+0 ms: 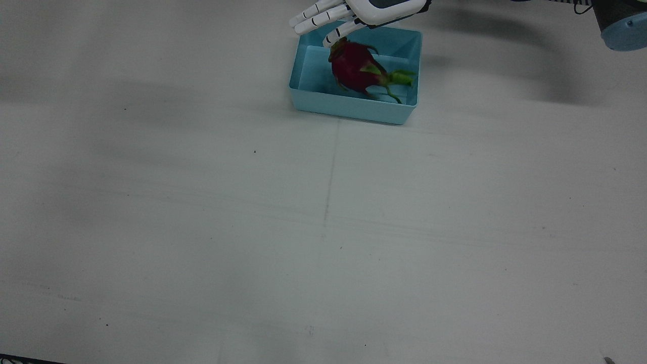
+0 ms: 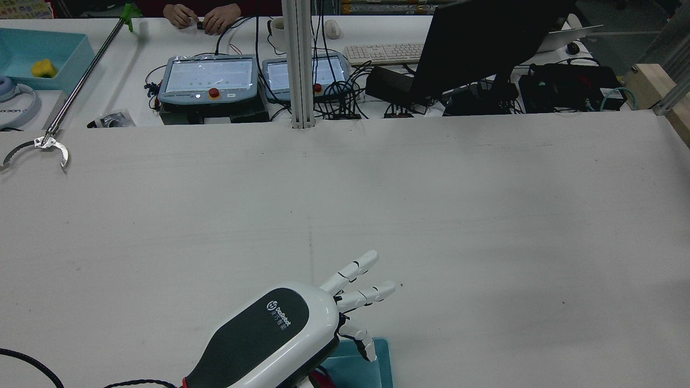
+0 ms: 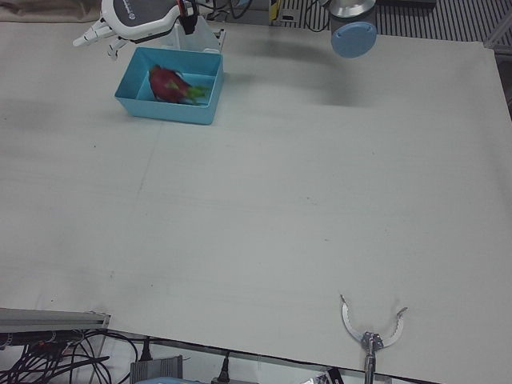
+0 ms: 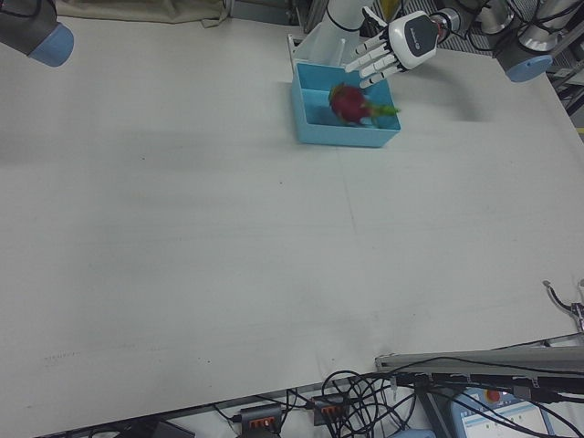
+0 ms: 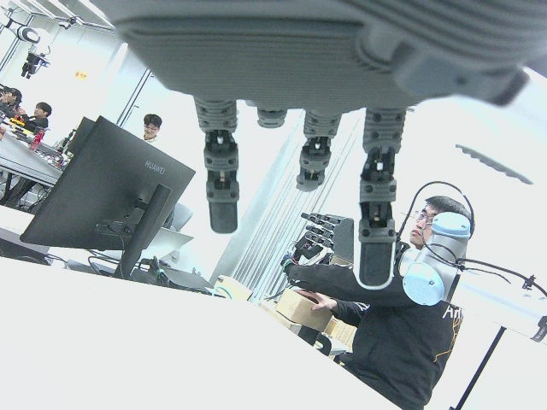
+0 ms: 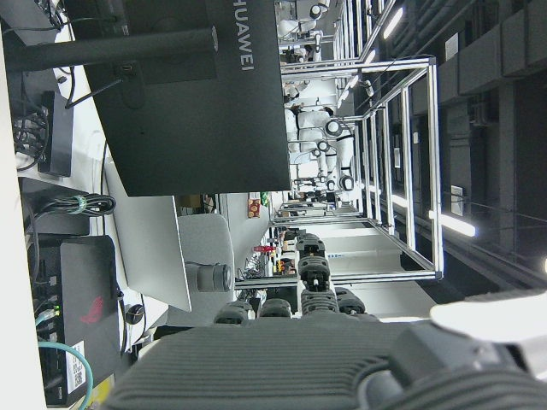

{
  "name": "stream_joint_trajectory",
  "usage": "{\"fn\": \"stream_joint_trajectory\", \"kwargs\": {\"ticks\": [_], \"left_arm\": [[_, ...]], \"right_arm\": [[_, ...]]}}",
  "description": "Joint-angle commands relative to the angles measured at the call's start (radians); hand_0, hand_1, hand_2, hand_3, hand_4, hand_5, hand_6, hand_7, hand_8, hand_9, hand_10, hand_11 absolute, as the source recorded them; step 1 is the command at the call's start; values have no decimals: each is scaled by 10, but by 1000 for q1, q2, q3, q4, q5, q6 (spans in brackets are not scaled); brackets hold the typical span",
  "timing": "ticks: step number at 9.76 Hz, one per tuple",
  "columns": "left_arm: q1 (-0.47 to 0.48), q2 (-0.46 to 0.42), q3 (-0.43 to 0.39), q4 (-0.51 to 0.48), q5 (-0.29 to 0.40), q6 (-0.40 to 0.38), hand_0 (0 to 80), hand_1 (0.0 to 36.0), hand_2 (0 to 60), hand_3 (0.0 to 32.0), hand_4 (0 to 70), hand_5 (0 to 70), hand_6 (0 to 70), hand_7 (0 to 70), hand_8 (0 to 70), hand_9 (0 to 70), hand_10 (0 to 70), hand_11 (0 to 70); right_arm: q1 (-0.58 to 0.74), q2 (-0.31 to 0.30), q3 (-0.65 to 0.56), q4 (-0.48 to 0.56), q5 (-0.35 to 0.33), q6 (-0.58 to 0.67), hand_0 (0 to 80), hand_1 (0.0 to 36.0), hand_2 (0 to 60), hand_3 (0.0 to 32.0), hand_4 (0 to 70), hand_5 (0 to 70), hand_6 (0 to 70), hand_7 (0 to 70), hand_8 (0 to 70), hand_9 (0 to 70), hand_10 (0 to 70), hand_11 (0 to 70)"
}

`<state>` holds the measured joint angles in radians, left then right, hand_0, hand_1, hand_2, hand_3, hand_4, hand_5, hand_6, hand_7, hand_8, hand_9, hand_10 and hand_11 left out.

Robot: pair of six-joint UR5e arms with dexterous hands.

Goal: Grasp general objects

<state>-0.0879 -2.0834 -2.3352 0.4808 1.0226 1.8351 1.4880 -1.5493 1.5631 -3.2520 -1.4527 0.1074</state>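
A red dragon fruit [image 1: 356, 68] with green scales lies inside a light blue bin [image 1: 354, 107] at the robot's side of the table. My left hand [image 1: 354, 12] hovers over the bin's back edge, open, fingers spread and holding nothing. The fingertips are well above the fruit; they do not touch it. The left-front view shows the hand [image 3: 132, 18] beside the bin [image 3: 164, 108], and the rear view shows its back [image 2: 280, 328] covering most of the bin [image 2: 372, 366]. My right hand [image 6: 308, 290] shows only in its own view, fingers out and holding nothing.
A metal reach-grabber [image 2: 38, 145] lies on the table's far left edge in the rear view. Beyond the far edge stand a monitor [image 2: 485, 43], teach pendants [image 2: 210, 78] and cables. The left arm's elbow [image 1: 624, 25] hangs over the robot's side of the table.
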Motion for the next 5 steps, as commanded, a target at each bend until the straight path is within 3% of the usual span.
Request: {"fn": "stream_joint_trajectory", "kwargs": {"ticks": [1, 3, 4, 5], "left_arm": [[0, 2, 0, 2, 1, 6, 324, 0, 0, 110, 0, 0, 0, 0, 0, 0, 54, 81], [-42, -1, -4, 19, 1, -14, 337, 0, 0, 188, 0, 0, 0, 0, 0, 0, 55, 82], [-97, -3, -6, 69, 2, -78, 334, 0, 0, 202, 0, 0, 0, 0, 0, 0, 59, 88], [-175, 2, -9, 87, 2, -159, 347, 0, 0, 192, 0, 0, 0, 0, 0, 0, 58, 87]], "right_arm": [[0, 0, 0, 0, 0, 0, 0, 0, 0, 0, 0, 0, 0, 0, 0, 0, 0, 0], [0, 0, 0, 0, 0, 0, 0, 0, 0, 0, 0, 0, 0, 0, 0, 0, 0, 0], [0, 0, 0, 0, 0, 0, 0, 0, 0, 0, 0, 0, 0, 0, 0, 0, 0, 0], [0, 0, 0, 0, 0, 0, 0, 0, 0, 0, 0, 0, 0, 0, 0, 0, 0, 0]]}}
